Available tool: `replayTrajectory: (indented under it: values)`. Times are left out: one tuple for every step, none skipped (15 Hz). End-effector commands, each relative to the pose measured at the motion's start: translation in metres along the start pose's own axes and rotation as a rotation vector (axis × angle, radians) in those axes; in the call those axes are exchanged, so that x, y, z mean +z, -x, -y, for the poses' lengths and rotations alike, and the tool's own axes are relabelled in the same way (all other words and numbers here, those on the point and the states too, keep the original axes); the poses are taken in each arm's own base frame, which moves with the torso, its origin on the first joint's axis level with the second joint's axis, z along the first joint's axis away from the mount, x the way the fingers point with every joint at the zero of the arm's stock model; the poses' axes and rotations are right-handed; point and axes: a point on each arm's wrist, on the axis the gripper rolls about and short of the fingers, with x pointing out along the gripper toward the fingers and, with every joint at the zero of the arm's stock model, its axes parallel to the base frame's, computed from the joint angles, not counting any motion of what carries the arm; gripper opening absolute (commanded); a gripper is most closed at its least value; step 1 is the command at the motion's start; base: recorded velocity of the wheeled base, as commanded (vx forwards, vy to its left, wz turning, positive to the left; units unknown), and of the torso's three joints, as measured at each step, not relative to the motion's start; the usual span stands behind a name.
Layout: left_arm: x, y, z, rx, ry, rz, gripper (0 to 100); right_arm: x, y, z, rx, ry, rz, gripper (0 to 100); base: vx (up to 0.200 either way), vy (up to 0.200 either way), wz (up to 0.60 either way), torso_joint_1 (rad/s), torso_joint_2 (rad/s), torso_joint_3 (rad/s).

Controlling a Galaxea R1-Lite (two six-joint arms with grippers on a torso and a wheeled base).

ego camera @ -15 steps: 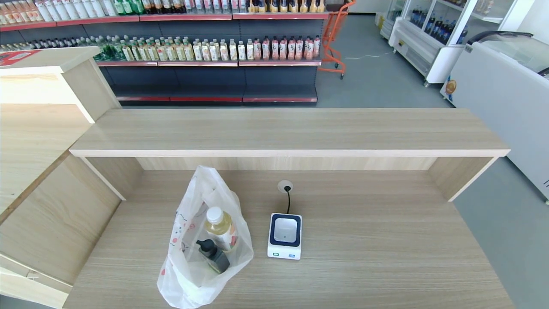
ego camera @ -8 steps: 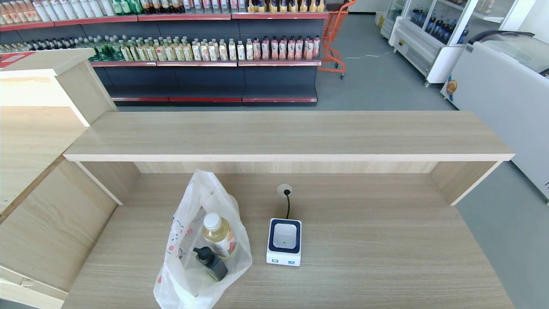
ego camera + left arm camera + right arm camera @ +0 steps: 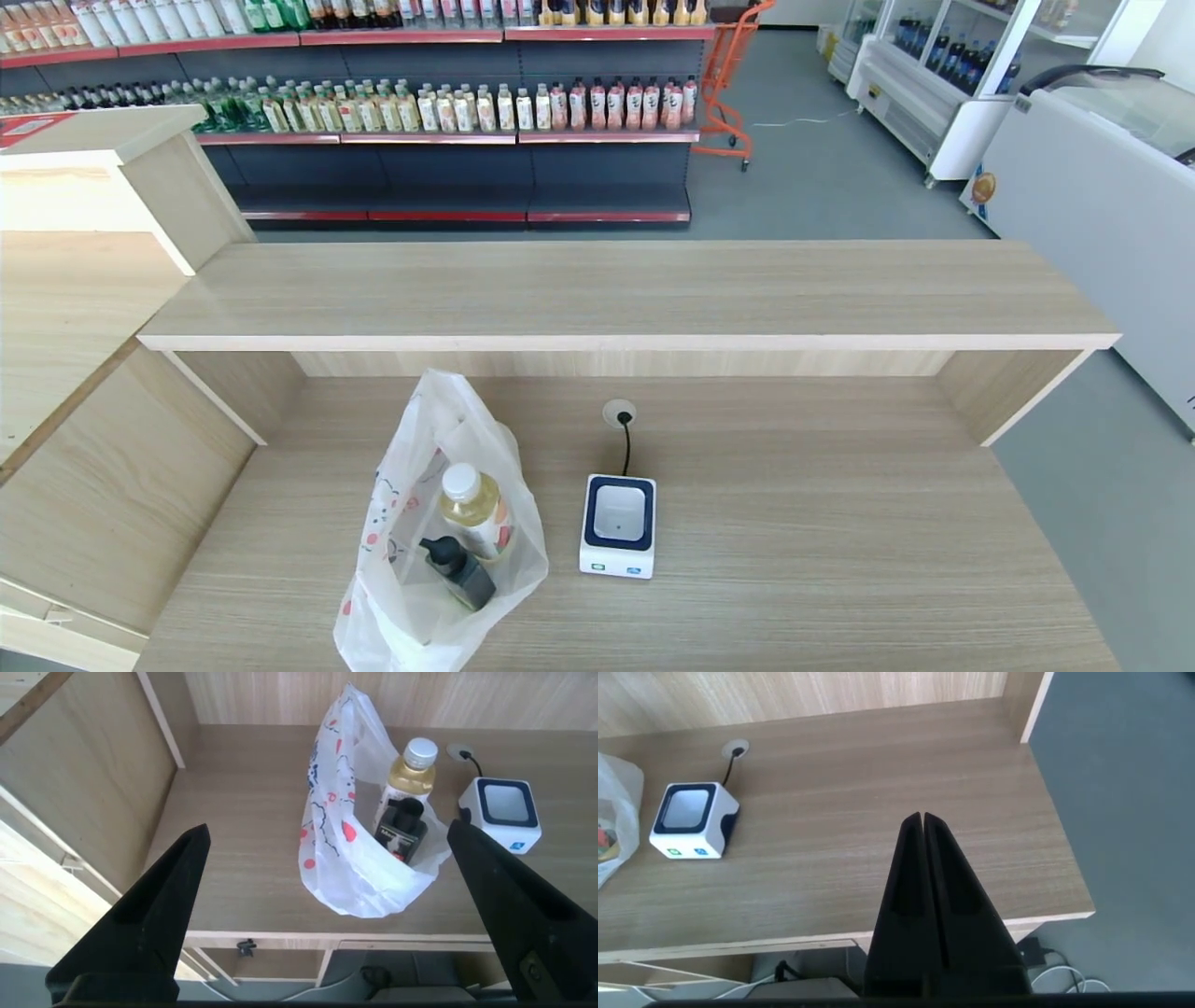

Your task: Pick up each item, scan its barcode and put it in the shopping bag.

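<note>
Only our head camera's aim had shifted in the last second. The shopping bag (image 3: 373, 560), near the front-left corner of the bench (image 3: 840, 560), and the scanner (image 3: 618, 525) just beside it lay where they were. A tea bottle (image 3: 471, 509) and a dark pump bottle (image 3: 462, 571) stood inside the bag. Our left gripper (image 3: 327, 835) hung off the front edge, spread wide and empty. Our right gripper (image 3: 922, 819), fingers pressed together, held nothing. We judged the bagging at or near its end.

One shopping bag (image 3: 411, 597); one yellow drink bottle (image 3: 471, 511); one dark pump bottle (image 3: 461, 573); one barcode scanner (image 3: 618, 525)
</note>
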Motion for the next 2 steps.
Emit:
replayTrajectory:
  values:
    - [0.0000, 0.0000, 0.0000, 0.000, 0.000, 0.001, 100, 0.0000, -0.0002, 0.0000, 0.000, -0.001, -0.002, 0, 0.000, 0.000, 0.00, 0.000, 0.00, 0.000]
    - [0.0000, 0.0000, 0.0000, 0.000, 0.000, 0.001, 100, 0.0000, -0.0002, 0.0000, 0.000, -0.001, -0.002, 0, 0.000, 0.000, 0.00, 0.000, 0.00, 0.000]
